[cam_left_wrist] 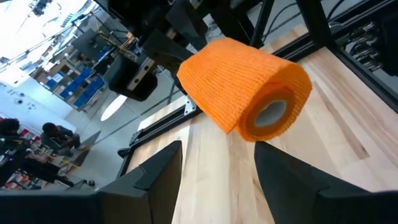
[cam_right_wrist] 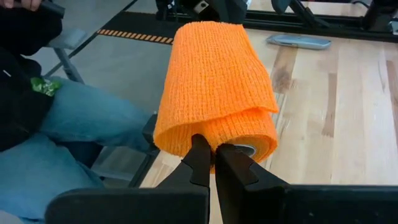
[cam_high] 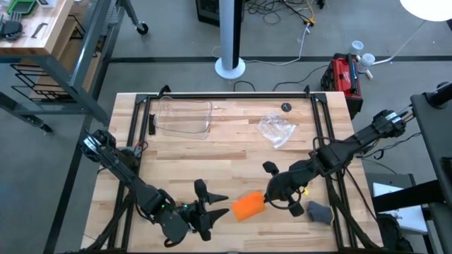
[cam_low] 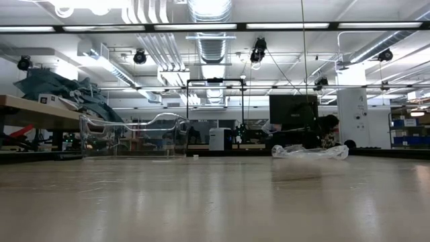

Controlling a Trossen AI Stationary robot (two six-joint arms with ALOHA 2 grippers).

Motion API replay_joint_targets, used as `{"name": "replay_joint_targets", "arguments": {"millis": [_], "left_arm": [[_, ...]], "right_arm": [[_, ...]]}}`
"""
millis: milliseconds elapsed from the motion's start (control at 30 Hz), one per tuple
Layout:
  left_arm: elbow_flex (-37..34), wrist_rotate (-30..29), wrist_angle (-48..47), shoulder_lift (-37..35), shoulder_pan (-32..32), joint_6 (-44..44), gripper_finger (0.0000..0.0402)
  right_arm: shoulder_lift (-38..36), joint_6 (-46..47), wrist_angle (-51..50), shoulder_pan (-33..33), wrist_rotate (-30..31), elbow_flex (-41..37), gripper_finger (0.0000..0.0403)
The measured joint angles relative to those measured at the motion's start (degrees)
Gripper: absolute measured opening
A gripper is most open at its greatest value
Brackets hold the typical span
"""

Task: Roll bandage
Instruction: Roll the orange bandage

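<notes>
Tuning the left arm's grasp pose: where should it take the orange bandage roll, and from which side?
Grip across the round body of the bandage, fingers on the curved fabric sides, coming from the open end facing the left gripper, whose fingers stand open. The roll lies sideways with its hollow core showing there; the right gripper is shut on the far end's rim, so probably avoid that end.

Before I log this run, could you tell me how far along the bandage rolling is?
Mostly done: the bandage is already a stubby roll. The right gripper pinches its end, held off the table; the open left gripper waits beside it. One loose flap looks left to wrap.
</notes>
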Motion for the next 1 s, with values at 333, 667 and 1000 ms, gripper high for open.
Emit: {"name": "replay_joint_targets", "arguments": {"millis": [333, 667, 1000], "left_arm": [[0.0, 3.27, 2.97, 0.0, 1.16, 3.91, 0.0175], [0.0, 4.62, 2.88, 0.0, 2.24, 4.59, 0.0173], [0.0, 6.67, 2.95, 0.0, 3.9, 4.99, 0.0141]], "right_arm": [[0.02, -0.12, 0.04, 0.0, 0.0, 0.0, 0.0], [0.07, -0.05, 0.26, 0.0, 0.0, 0.0, 0.0], [0.07, -0.07, 0.45, 0.0, -0.09, 0.0, 0.0]]}}
